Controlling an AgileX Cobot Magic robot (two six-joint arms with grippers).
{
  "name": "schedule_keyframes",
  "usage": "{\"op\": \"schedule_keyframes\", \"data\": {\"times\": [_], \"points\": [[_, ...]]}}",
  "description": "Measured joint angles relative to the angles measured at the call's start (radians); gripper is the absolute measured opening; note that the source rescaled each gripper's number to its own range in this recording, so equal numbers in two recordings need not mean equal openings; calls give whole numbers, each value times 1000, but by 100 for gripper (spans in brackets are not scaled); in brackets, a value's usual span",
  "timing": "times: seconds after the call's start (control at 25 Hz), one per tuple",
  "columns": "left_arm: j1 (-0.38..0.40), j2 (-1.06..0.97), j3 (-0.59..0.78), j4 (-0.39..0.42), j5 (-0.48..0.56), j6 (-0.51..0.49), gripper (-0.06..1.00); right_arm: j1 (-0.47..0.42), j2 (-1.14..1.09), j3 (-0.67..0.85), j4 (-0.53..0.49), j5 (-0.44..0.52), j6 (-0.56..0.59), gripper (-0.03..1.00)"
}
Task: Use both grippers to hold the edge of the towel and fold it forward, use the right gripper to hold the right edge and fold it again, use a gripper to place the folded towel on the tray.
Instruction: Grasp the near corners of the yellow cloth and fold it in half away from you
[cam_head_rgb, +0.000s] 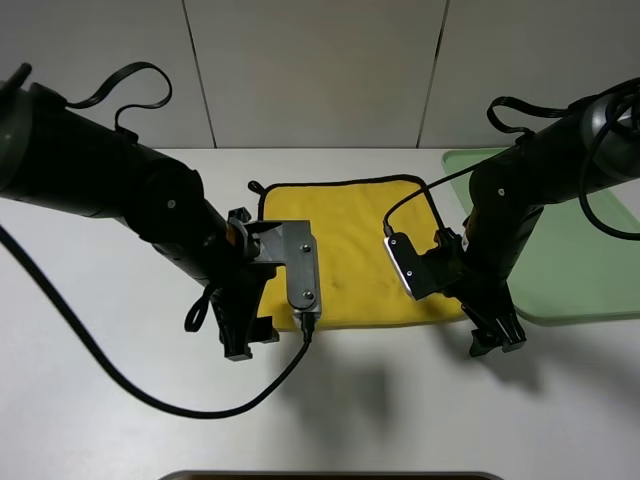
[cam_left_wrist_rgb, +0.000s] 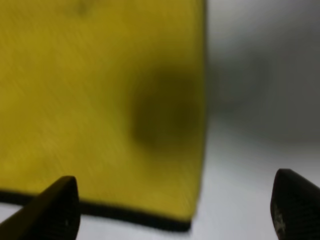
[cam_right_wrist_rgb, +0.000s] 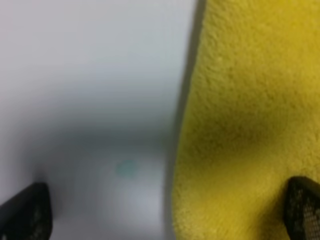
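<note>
Left end effector (cam_left_wrist_rgb: 178, 206) released, jaws spread astride the near-left corner of the towel (cam_head_rgb: 355, 240). Towel flat and unfolded on counter (cam_head_rgb: 100, 400). Right end effector (cam_right_wrist_rgb: 165, 215) likewise spread at near-right corner. Tray (cam_head_rgb: 585, 265) just beside, bare. Judgement: nothing gripped; both folds and placement remain.

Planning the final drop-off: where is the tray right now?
In the high view the tray lies far right on the table, beside the towel, partly hidden by the right arm.
</note>
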Motion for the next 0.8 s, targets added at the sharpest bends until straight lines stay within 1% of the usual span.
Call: {"op": "schedule_keyframes", "data": {"times": [0.24,0.56,0.8], "points": [[0,75,-77,-79,29,0,75,0,0,-1,41,-1,-27,100],[0,140,-80,-94,46,49,71,0,0,-1,64,-5,-43,100],[0,179,-86,-100,48,81,70,0,0,-1,76,-8,-46,100]]}}
